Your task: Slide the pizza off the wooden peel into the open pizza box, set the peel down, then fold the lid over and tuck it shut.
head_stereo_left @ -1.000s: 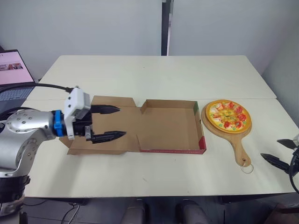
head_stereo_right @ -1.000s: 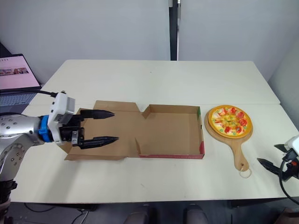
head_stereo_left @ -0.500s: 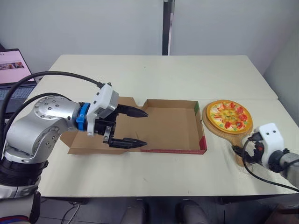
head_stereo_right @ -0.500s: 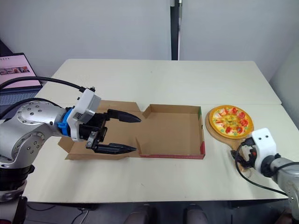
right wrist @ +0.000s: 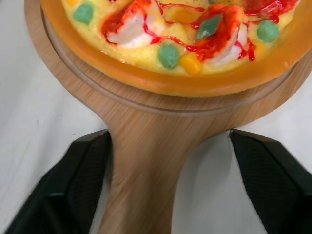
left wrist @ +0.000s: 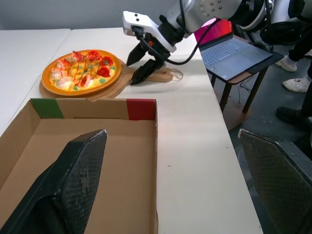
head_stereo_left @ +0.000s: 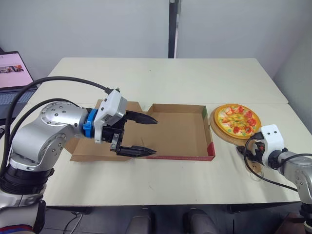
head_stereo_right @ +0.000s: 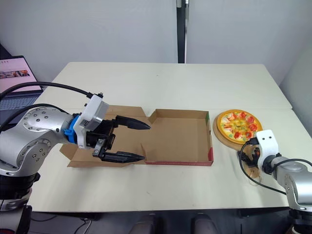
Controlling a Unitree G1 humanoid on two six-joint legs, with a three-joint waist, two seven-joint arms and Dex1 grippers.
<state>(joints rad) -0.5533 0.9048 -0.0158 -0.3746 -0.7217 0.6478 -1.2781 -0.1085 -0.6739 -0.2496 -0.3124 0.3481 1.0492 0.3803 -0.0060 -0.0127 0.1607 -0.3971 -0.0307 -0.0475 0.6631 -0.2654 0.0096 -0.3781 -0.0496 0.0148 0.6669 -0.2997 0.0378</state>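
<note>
The right tool (right wrist: pixel 168 141) is sitting spread wide, with the peel (right wrist: pixel 151 117) handle between its fingers. The left tool (head_stereo_left: pixel 155 136) is hanging open, the pizza box (head_stereo_left: pixel 180 134) under it.

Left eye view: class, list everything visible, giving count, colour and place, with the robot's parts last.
tables: two, cream, pushed together.
pizza box: one, brown cardboard, open and empty, mid-table.
lid: one, brown, flat on the table left of the box.
pizza: one, yellow with red toppings, on the peel.
wooden peel: one, light wood, right of the box.
laptop: one, screen lit, beyond the table's left end.
left claw: one, black, open, above the box's left end.
right claw: one, black, open, at the peel's handle.
</note>
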